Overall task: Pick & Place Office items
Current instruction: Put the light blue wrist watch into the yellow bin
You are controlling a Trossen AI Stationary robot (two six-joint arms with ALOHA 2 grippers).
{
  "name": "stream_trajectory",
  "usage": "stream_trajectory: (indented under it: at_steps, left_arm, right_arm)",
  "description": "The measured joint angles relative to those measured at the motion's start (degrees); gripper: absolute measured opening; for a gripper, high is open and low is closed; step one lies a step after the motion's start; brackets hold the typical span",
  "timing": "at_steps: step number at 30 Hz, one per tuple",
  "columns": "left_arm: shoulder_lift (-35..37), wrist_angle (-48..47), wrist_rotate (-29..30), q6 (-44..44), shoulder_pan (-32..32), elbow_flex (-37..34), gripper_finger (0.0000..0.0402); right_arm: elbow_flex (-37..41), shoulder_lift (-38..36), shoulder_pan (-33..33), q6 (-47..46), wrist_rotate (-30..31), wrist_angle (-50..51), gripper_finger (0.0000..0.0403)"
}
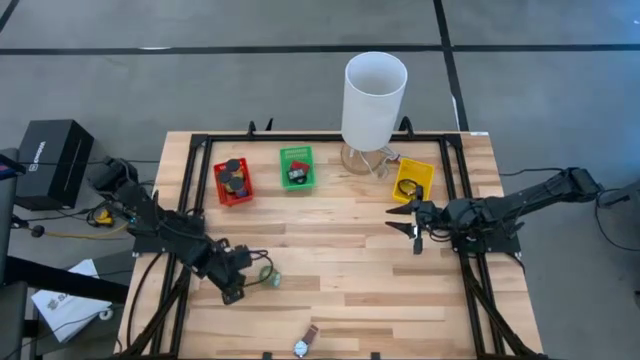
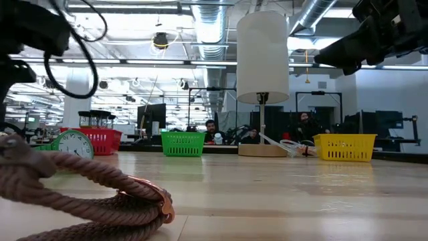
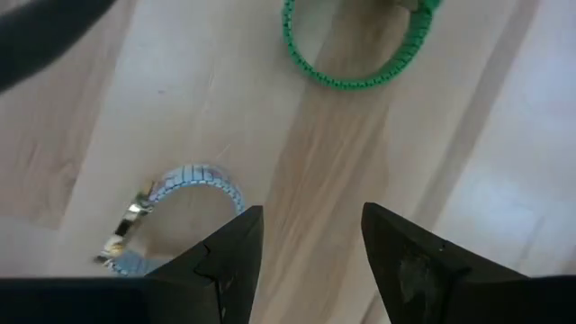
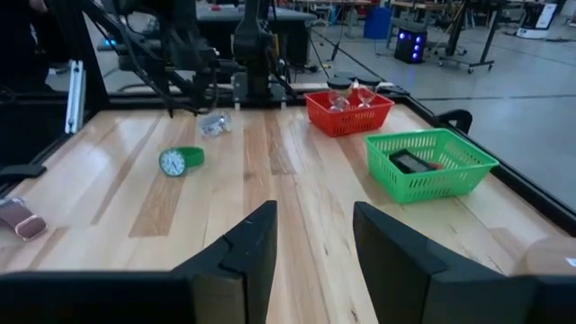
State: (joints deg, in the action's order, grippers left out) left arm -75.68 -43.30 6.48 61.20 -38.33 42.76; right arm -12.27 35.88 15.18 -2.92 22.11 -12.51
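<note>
Light wooden plank table (image 1: 340,270) with black frame rails along its edges. At the far edge stands a tall white cylinder (image 1: 374,98) on a round wooden base.

Two dark arms over the table. Left gripper (image 1: 238,275) sits low over the near-left part of the table, jaws parted with nothing between them; the left wrist view shows bare wood in the gap. Right gripper (image 1: 415,222) hovers above the right side, near the yellow bin, fingers apart and empty.

Three small plastic mesh bins in a row along the far side: red bin (image 1: 233,183) holding several dark round pieces, green bin (image 1: 297,167) holding a dark block with a red piece on it, yellow bin (image 1: 413,180) holding a dark ring.

Loose items on the table:
- green-strapped wristwatch with a white dial (image 1: 270,278), just beside the left gripper's fingertips, on the wood.
- silver metal-link wristwatch (image 3: 171,211), lying close to the left gripper; contact cannot be told.
- brown-strapped wristwatch (image 1: 305,342) at the near edge, well apart from both grippers.

People sit in the room beyond the table in the low view.
</note>
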Motion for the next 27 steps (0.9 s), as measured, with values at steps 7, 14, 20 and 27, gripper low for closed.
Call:
stream_trajectory:
  at_steps: [7, 14, 20, 27]
  left_arm:
    - [-0.17, 0.86, 2.76, 4.90, -1.13, -5.17, 0.0186]
    - [-0.16, 2.75, 2.99, 5.19, -1.11, -8.86, 0.0185]
    - [-0.10, 6.48, 3.10, 5.17, -1.11, -12.13, 0.0150]
    - [0.75, 7.98, 4.18, 5.13, -1.09, -12.83, 0.0049]
  right_arm:
    - [0.00, 2.25, -0.35, -0.05, 0.01, -1.02, 0.0138]
    - [0.00, 4.41, -0.35, 0.11, 0.20, -0.98, 0.0138]
    - [0.00, 5.88, -0.35, 0.43, 0.23, -2.93, 0.0138]
    - [0.00, 6.49, -1.14, 3.91, 0.26, -4.07, 0.0138]
